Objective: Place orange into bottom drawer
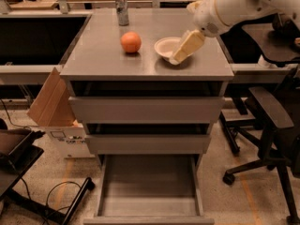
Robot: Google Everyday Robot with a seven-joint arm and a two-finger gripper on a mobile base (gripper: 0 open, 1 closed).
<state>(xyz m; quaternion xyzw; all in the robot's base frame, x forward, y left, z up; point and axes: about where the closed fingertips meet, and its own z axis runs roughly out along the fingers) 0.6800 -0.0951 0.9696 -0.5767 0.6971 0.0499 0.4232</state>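
Observation:
The orange (131, 42) sits on the grey cabinet top (103, 62), left of a white bowl (165, 47). The bottom drawer (147, 191) is pulled out below two closed grey drawers, and its flat floor holds nothing. My gripper (180, 54) hangs from the white arm that reaches in from the upper right. It is over the right side of the bowl, about a hand's width right of the orange, and holds nothing.
A metal can (122, 8) stands at the back of the cabinet top. A cardboard box (51, 107) leans against the cabinet's left side. A black office chair (267, 125) stands to the right. Cables and a dark stand lie on the floor at the lower left.

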